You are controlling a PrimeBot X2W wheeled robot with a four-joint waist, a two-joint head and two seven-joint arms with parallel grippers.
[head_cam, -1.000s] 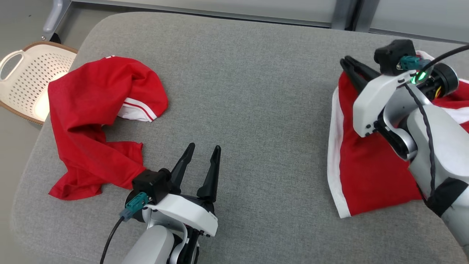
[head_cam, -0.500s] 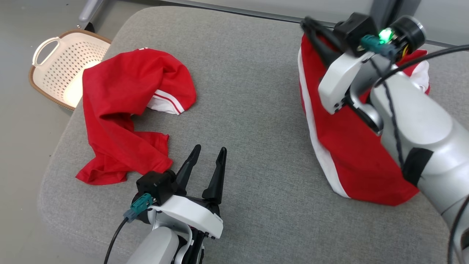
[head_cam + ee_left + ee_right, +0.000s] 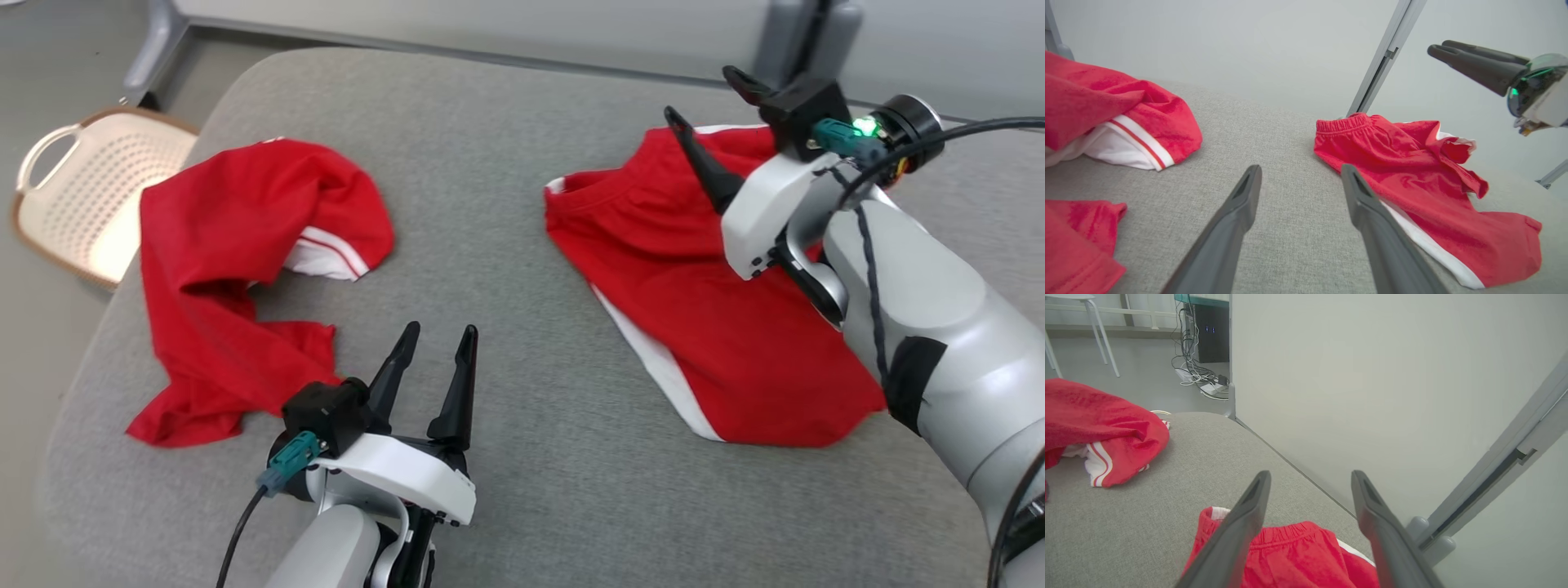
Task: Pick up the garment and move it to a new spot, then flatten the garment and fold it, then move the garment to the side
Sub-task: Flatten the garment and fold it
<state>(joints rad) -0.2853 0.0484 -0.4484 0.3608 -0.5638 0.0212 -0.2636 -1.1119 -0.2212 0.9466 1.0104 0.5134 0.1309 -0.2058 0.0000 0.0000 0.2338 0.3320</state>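
The red shorts [image 3: 694, 302] lie rumpled right of centre on the grey cushion [image 3: 506, 147]. Over their upper edge hangs the right gripper [image 3: 699, 91], its 2 fingers spread wide and empty, seemingly clear of the cloth. At lower centre the left gripper [image 3: 442, 327] gapes empty too, near a red shirt [image 3: 245, 237].

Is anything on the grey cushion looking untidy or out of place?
Yes. The red shorts lie askew and wrinkled, one leg bunched up; the red shirt at the left is a crumpled heap.

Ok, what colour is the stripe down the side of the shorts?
White stripe on red shorts; clearest in the left wrist view.
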